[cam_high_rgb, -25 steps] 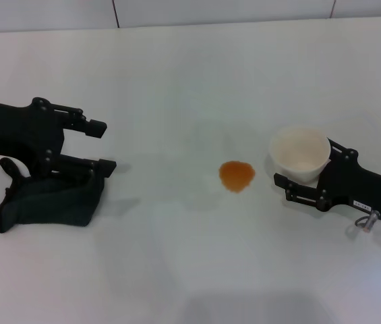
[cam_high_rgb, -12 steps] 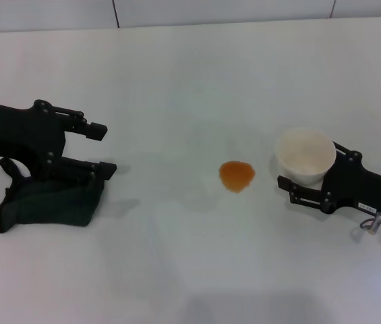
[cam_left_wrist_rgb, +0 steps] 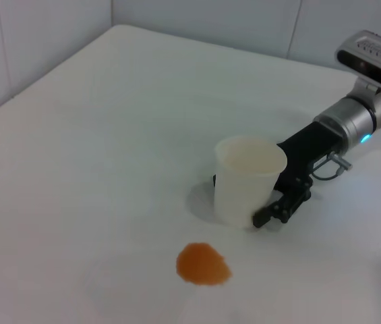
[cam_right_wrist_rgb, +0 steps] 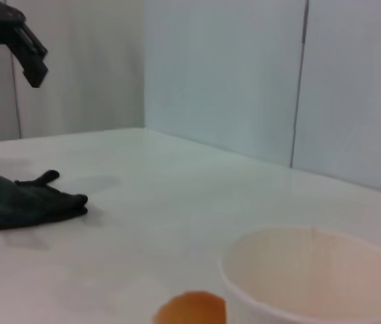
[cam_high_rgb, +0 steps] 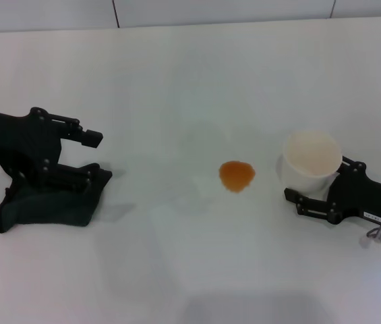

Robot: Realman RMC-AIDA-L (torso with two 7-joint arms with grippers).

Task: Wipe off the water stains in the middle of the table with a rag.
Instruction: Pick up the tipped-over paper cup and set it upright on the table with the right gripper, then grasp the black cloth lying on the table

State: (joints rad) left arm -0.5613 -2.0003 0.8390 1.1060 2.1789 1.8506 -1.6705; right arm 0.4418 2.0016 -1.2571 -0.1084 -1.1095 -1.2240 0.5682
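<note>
Fingers of the left gripper (cam_high_rgb: pixel 94 156) stand spread apart, both raised clear above the rag (cam_high_rgb: pixel 48 202), so nothing is yet clasped; the dark green-black cloth lies heaped on the table (cam_high_rgb: pixel 190 81) at the robot's left, under and just beside that gripper. Water stains (cam_high_rgb: pixel 236 175), a single roundish orange blot, sit near the middle of the tabletop, well apart from the rag and just beside the white paper cup (cam_high_rgb: pixel 310 162). The right gripper (cam_high_rgb: pixel 315 192) is closed around that cup, which stands upright between the blot and the right arm; the left wrist view shows the same cup (cam_left_wrist_rgb: pixel 247 179) with the blot (cam_left_wrist_rgb: pixel 203 264) in front of it. Judged risks from this arrangement: the spread fingers may close on only a fold or the small loop of the soft cloth, so that it trails or drops short of the blot; a thin pinch would also leave little cloth under the gripper for wiping. Because the cup stands so near the stain, a wiping sweep toward the robot's right could strike it and tip out any residue. A single pass may smear the orange liquid across the smooth white surface rather than lift it.
</note>
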